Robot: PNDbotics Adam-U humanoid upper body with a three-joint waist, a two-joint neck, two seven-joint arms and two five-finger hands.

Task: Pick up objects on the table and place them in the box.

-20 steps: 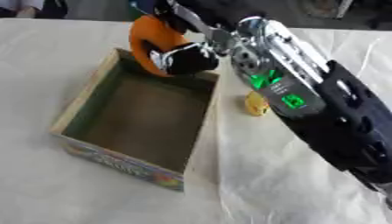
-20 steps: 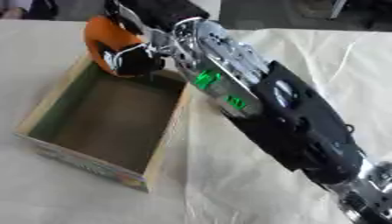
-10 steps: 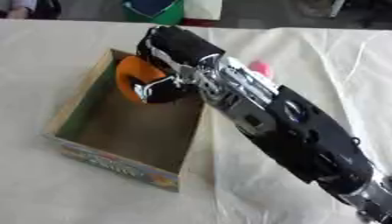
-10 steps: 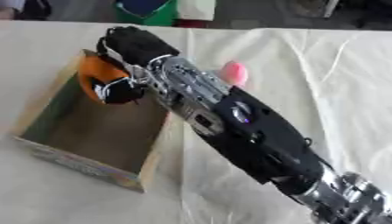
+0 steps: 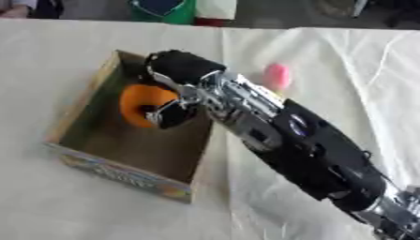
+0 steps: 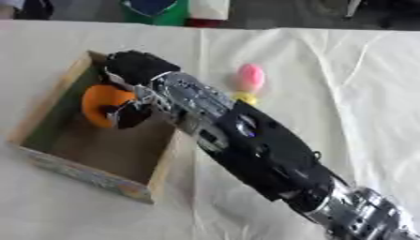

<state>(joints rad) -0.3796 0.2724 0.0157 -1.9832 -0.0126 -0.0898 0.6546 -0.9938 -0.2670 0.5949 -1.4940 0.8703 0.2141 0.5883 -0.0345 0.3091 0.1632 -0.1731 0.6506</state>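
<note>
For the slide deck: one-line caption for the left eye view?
Right hand holds round orange object inside open cardboard box; pink egg-shaped object waits on white tablecloth.

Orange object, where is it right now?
The orange object is inside the box, near its far end at the view's left, with the right hand curled round it.

a white cloth (image 5: 328, 61) covers the desk. on it sit an open cardboard box (image 5: 123, 168), a pink egg-shaped thing (image 6: 250, 76) and a small yellow thing (image 6: 243, 97) touching it.
</note>
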